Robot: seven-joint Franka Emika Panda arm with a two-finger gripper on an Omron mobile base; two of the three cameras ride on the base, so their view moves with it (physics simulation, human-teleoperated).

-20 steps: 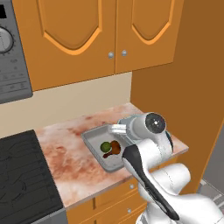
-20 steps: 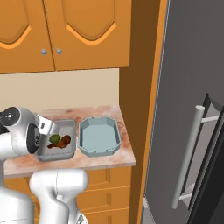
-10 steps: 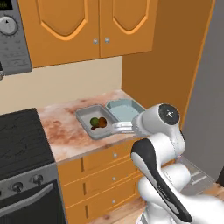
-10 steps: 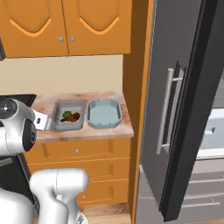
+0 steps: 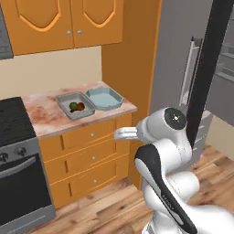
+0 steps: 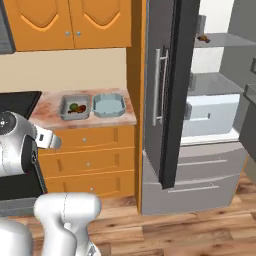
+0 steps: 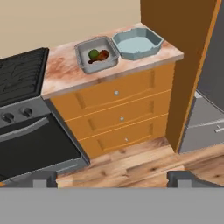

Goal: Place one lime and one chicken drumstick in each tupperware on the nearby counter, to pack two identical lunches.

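Well back from the counter point(image 7: 65, 70), over the wood floor, I am holding the gripper point(image 7: 111, 178) with its jaws standing wide and nothing between them. Looking along it in the hand view, I am seeing the two containers up ahead and well apart from the fingertips point(image 7: 43, 178). The grey tupperware point(image 7: 83, 51) is sitting mid-counter, already carrying one lime point(image 7: 93, 54) and one chicken drumstick point(image 7: 100, 56), its long axis running across the container beside the lime. Just beside it, at the counter's end nearest the fridge point(image 6: 170, 90), the pale blue-green tupperware point(image 7: 154, 43) is lying empty. I am judging the second pair must come from the fridge side; a small brown thing on an upper shelf is too small to name.
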